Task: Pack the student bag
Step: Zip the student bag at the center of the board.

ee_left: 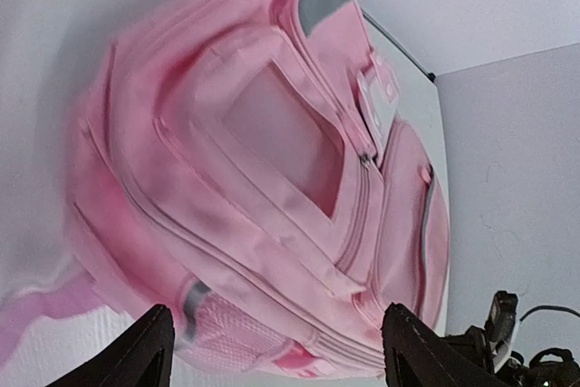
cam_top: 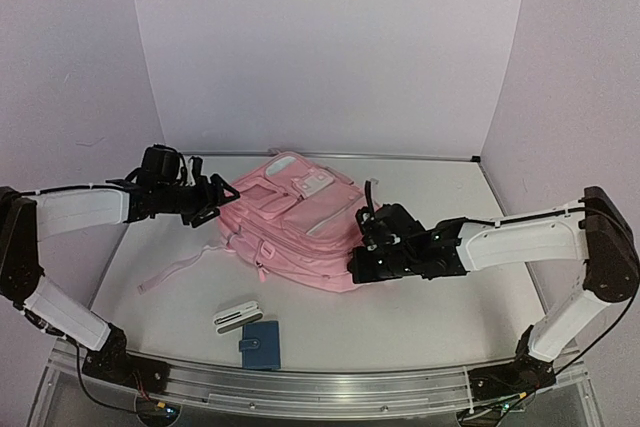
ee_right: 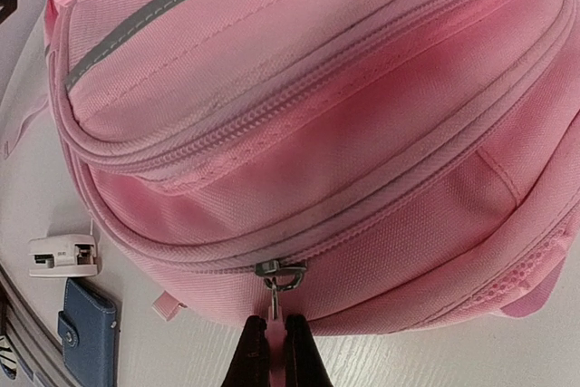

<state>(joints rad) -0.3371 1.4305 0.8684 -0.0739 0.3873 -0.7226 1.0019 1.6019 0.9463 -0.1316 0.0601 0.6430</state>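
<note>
Lying on its back on the white table [cam_top: 440, 307], the large soft pink fabric backpack [cam_top: 300, 227] has its zipped front pockets facing up and sits between the two arms. The left gripper [cam_top: 215, 199] hangs just beside the backpack's left edge. Its black fingers [ee_left: 145, 355] are spread wide and hold nothing, with the backpack's clear-windowed pocket in front of them. The right gripper [ee_right: 276, 342] is at the backpack's right side, its fingers pressed together and pinching the small metal zipper pull [ee_right: 275, 285] that dangles from the zip line running round the body. On the near side of the backpack, apart from it, lie a small white boxy device [cam_top: 238, 317] and a dark blue snap wallet [cam_top: 261, 344], close together. A pink strap [cam_top: 175, 272] trails from the backpack's near-left corner.
</note>
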